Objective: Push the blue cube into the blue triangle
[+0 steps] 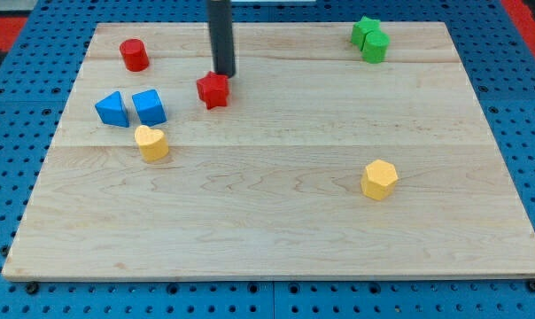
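The blue cube [150, 106] sits at the view's left on the wooden board, right beside the blue triangle [113, 109], which lies to its left; the two look nearly touching. My tip [224, 73] is the lower end of the dark rod coming down from the view's top. It stands to the right of and above the blue cube, just above the red star-shaped block [213, 89].
A red cylinder [134, 55] is at the upper left. A yellow heart-like block [151, 142] lies just below the blue cube. A yellow hexagon [379, 179] is at the lower right. Two green blocks [370, 40] sit at the upper right. The board [267, 230] rests on blue pegboard.
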